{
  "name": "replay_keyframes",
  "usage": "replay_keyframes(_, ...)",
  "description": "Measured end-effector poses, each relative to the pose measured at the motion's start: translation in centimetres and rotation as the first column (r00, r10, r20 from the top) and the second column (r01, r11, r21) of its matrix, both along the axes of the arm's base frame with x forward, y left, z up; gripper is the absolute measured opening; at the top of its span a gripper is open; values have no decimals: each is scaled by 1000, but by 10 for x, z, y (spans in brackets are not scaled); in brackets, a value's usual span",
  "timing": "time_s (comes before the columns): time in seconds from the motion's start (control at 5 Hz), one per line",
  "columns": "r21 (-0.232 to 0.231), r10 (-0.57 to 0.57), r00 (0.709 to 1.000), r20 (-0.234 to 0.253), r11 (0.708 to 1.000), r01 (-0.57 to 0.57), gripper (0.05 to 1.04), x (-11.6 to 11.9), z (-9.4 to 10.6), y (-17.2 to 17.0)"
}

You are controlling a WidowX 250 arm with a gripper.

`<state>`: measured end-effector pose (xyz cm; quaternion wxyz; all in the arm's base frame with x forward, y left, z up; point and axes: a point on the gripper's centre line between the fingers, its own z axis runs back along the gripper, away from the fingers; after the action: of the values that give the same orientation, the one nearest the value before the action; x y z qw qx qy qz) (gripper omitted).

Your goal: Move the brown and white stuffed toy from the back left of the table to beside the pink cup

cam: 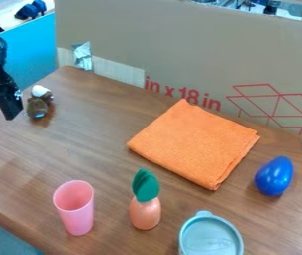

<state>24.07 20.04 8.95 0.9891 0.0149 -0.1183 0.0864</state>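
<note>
"What lies nearest on the wooden table [106, 154]?"

"A round container with a pale, translucent lid [210, 239], at the near edge, right of the middle."

"And beside it?"

"To its left and slightly farther, a salmon-pink toy with green leaves [145, 201] (rather like a little vase wearing a hat), standing upright. Left of that, a pink cup [77, 211], also upright, its open mouth showing."

"Anything on the right?"

"A smooth blue egg-shaped object [274, 177], well apart from the cup. Farther back and to its left is an orange cloth [192, 143], folded flat into a rough square, one corner pointing toward the far side."

"Where is the gripper [7, 105]?"

"At the far left, partly cut off by the view's edge. Just to its right, on the table, is a small brown figure with a white top [38, 105], the thing nearest to it."

"Is it open or closed?"

"I can't tell from here."

"What stands behind everything?"

"A cardboard panel [180, 50] with red printing and line drawings, silvery tape [82, 56] near its left end. Left of it is a bright blue surface [32, 47]."
</note>
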Motion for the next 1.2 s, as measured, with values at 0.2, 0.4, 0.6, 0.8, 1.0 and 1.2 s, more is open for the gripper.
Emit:
replay_keyframes(0.2,-27,-1,1000,-21,1000,0,1004,-1,-9,-2)
replay_keyframes(0.4,-52,6,999,46,999,-3,1004,25,1,13)
replay_keyframes(0.6,-42,45,997,57,998,-42,1004,48,-4,22)
replay_keyframes(0.8,-41,126,991,47,991,-124,1004,65,-14,22)
replay_keyframes(1.0,36,238,968,76,970,-242,1004,76,-21,21)
replay_keyframes(1.2,6,254,965,66,967,-255,1004,80,-32,14)
